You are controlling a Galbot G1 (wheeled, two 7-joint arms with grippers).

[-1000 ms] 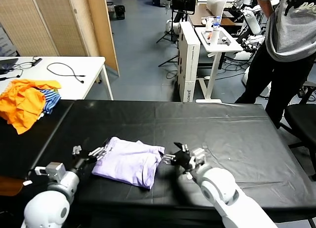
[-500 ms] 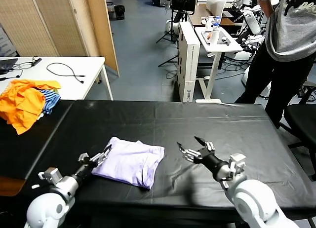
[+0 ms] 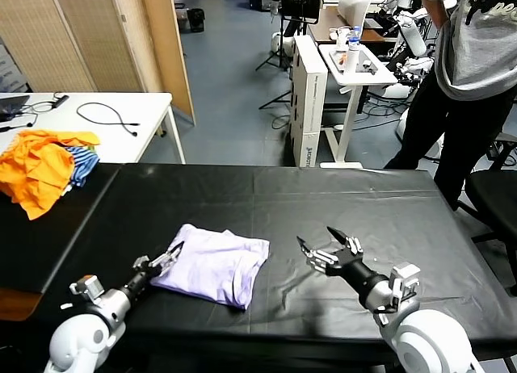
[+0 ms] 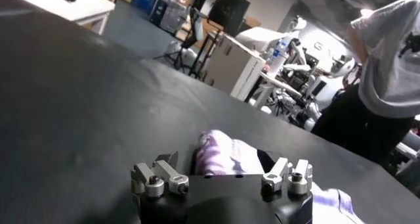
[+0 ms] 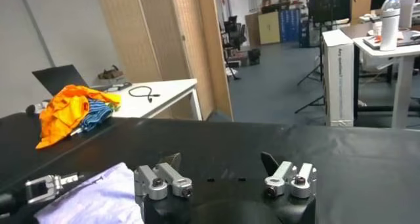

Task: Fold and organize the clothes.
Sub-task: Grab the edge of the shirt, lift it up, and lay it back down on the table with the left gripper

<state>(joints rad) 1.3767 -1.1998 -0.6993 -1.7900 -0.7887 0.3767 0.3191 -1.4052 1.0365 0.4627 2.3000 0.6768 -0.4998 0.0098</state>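
We see the left gripper spread wide and holding nothing, its tips just at the near left edge of the lavender T-shirt. The right gripper is likewise wide open and empty, hovering over the black bench a little apart from the shirt's right edge. The T-shirt lies folded on the bench between the two grippers. An orange and blue-striped heap sits at the far left, well apart.
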